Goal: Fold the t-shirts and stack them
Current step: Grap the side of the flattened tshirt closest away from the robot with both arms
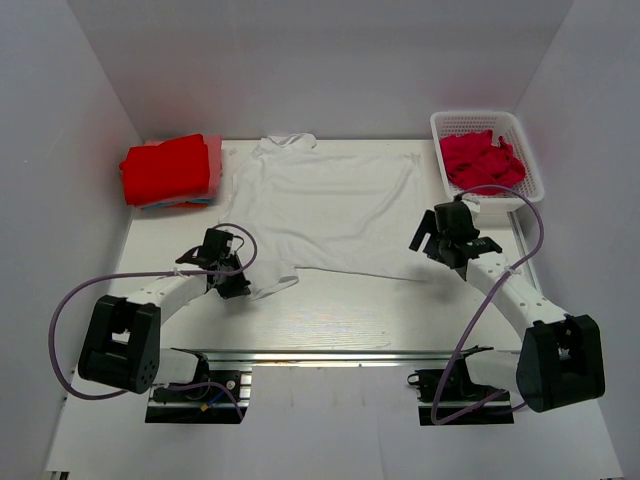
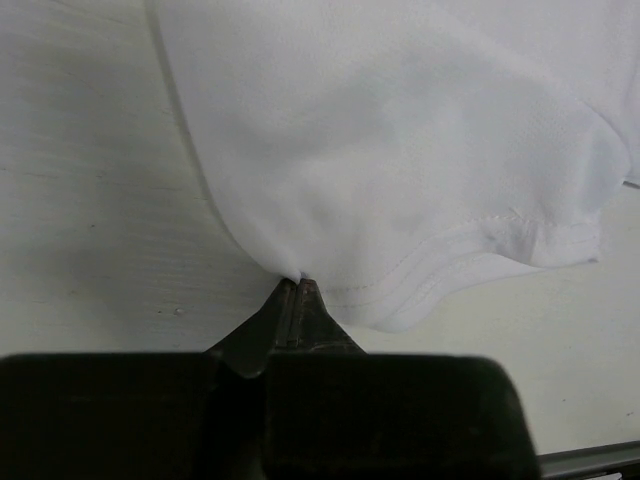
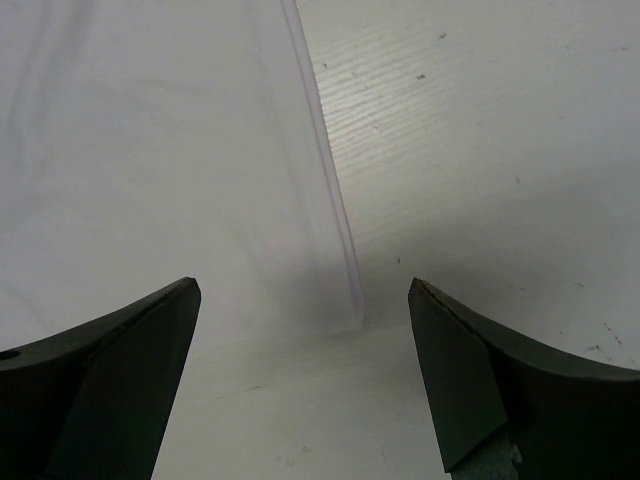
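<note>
Plain white walls (image 1: 320,60) on three sides, pale wood-grain table (image 1: 330,315), soft even light

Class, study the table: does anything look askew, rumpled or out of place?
Only the white t-shirt: its near-left corner is bunched and sticks out of line where the left gripper pinches it shut. The rest lies flat except for the rumpled far-left sleeve, and the right gripper hangs open over the near-right hem corner.

White slatted plastic basket (image 1: 475,120) well beyond the right fingers (image 3: 470,390) and off to their right. Pale wood-grain table (image 3: 480,150), flecked with small dark specks, covered by the shirt's hem corner between those fingers and bare ahead of the right-hand one. Metal rail (image 1: 300,357) along the near edge, behind them.
</note>
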{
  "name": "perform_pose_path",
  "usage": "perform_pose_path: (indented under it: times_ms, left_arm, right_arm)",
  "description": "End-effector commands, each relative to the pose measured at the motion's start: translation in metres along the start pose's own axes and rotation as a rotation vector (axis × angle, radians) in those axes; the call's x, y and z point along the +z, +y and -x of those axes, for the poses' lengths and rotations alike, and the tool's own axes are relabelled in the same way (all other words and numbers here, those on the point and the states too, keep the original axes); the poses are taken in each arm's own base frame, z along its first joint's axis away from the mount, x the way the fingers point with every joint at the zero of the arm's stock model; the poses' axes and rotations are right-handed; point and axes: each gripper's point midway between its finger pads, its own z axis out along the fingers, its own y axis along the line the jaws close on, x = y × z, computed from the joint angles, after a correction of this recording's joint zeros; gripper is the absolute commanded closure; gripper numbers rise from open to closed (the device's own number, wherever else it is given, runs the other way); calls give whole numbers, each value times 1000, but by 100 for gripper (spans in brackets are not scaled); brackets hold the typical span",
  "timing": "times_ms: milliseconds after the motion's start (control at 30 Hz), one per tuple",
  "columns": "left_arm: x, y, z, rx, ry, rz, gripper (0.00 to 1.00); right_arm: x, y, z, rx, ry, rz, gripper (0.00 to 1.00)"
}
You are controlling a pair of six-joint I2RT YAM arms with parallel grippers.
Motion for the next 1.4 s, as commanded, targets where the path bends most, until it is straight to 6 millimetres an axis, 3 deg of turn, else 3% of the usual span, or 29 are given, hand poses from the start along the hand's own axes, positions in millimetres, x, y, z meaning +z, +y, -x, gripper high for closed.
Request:
perform_pose_path:
  times_ms: [0,133,267,467,633,700,833,900,933,967,1267,1367]
  left_arm:
    - [1,14,-25,37,88,42,100]
    - [-10,3,-9,64,38,8,100]
    - [-21,-9,0,75,24,-30,100]
    - [-25,-7,-9,71,70,-25,100]
    - [-26,-7,-12,61,86,-24,100]
    - [-28,-3,-15,58,105,-1,100]
    - [-30,2,-14,57,113,37,100]
    - [-32,2,-14,57,117,40,100]
    - [-33,3,-16,56,127,47,100]
    - [-32,2,-19,55,142,42,100]
    - [-54,8,-53,63,280,24,100]
    - [-61,-8,-45,98,265,-55,100]
  right_arm:
    - [-3,-23,-20,18,60,-99,10]
    - [-1,-30,-52,13,174,-112,10]
    - [4,-32,-68,-5,237,-117,16]
    - [24,-19,-67,20,206,-91,28]
    - [34,-29,-67,6,211,-137,35]
    - [37,-29,-70,0,226,-142,43]
    - [42,-33,-78,3,242,-155,50]
    - [45,-34,-84,2,267,-157,67]
    - [45,-30,-89,8,293,-141,76]
    - [43,-32,-94,9,316,-143,98]
    - [2,-34,-131,-6,461,-66,100]
    - [-5,-20,-119,-21,418,32,100]
